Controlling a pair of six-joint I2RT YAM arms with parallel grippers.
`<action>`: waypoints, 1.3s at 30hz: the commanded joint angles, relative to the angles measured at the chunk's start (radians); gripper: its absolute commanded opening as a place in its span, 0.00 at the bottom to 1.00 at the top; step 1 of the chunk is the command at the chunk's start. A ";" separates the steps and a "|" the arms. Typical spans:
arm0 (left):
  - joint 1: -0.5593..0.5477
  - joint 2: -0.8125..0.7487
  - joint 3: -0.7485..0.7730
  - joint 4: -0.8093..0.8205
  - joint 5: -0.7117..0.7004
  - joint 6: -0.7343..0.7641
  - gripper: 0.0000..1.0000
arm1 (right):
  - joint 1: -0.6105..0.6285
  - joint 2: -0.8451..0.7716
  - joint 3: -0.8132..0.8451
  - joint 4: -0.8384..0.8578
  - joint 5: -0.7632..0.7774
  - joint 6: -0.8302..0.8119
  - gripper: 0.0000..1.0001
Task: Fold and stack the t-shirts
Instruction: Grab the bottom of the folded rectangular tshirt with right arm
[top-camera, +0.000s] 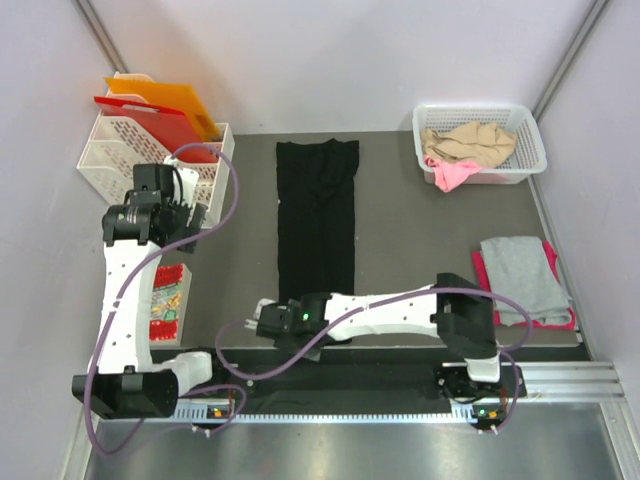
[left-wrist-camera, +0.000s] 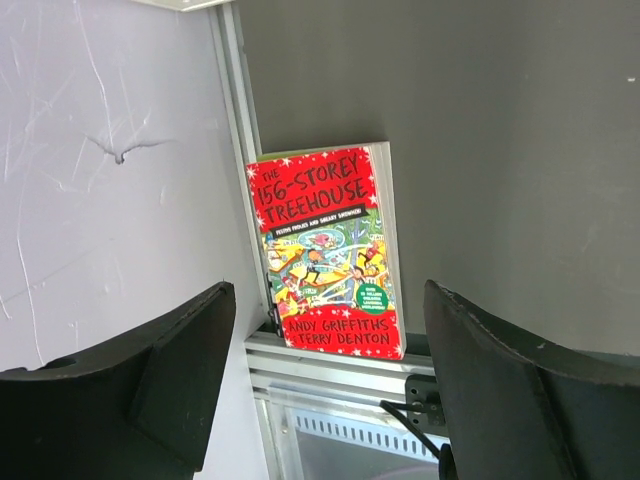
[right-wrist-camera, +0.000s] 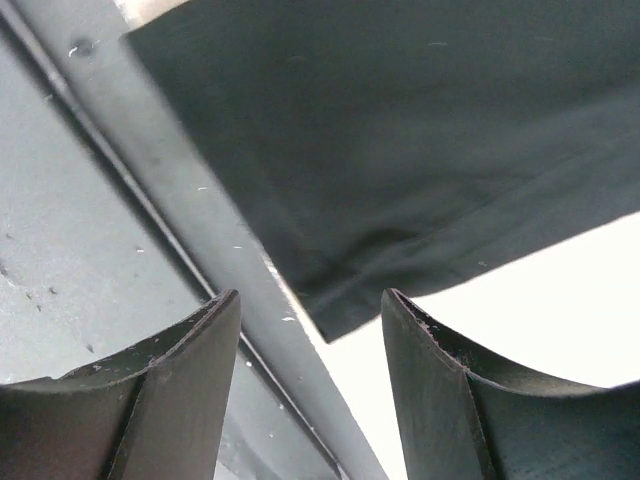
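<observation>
T-shirts take up the middle and right of the worktop. The left has only a rack of folders and a book. Above that book hangs the left gripper, fingers wide apart with nothing between them.

In the middle lies the black shirt, folded into a narrow strip. Its long axis runs from the near edge straight toward the back wall; I cannot tell which end is the collar. The right gripper sits low at the strip's near end, fingers apart. A corner of the cloth lies just ahead of them, not clamped.

At far right a basket holds a beige shirt and a pink shirt, both unfolded. Nearer, a grey shirt lies folded on a magenta shirt.

The step in hand looks like the crosswise fold of the black strip. Next, I judge, the right gripper must close on the near hem, lift it and carry it toward the far end with the edges lined up. The left gripper would likely need to come across for the other corner.
</observation>
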 joint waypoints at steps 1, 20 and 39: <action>0.007 0.015 0.062 0.026 0.023 0.002 0.80 | 0.052 0.043 0.005 0.082 0.069 -0.024 0.59; 0.011 0.006 0.109 -0.028 -0.006 0.020 0.80 | 0.063 0.167 -0.082 0.226 0.084 -0.060 0.57; 0.008 0.000 0.131 -0.051 -0.013 0.017 0.80 | 0.023 0.163 -0.136 0.255 0.037 -0.046 0.15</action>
